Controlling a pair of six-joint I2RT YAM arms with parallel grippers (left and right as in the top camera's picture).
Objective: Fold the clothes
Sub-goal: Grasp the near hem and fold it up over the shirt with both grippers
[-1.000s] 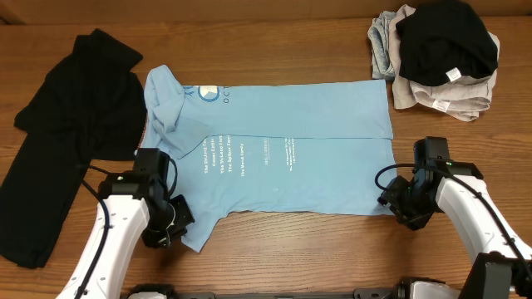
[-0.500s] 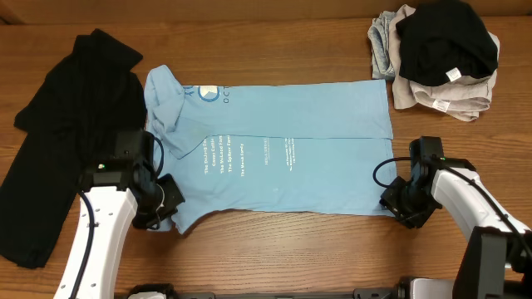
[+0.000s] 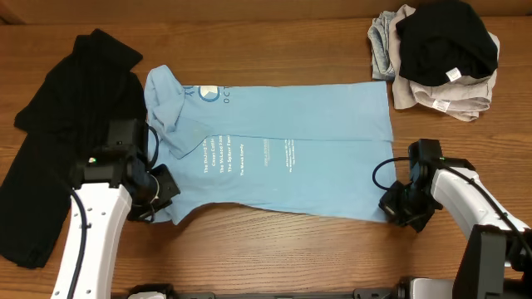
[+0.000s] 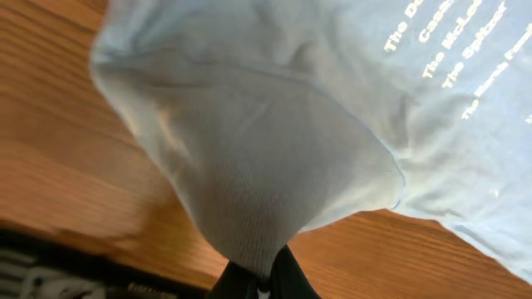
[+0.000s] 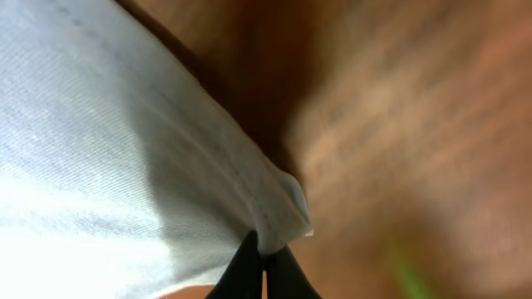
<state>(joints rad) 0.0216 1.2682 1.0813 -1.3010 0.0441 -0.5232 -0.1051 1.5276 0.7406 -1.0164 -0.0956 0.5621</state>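
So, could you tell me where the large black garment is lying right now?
In the overhead view, the large black garment lies spread on the far left of the table, right beside the sleeve end of the light blue T-shirt.

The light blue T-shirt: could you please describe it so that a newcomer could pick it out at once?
On the wooden table, look at the middle, between the long black garment at the left and the heap of clothes at the top right. The light blue T-shirt lies spread out there, the only piece printed with white lettering.
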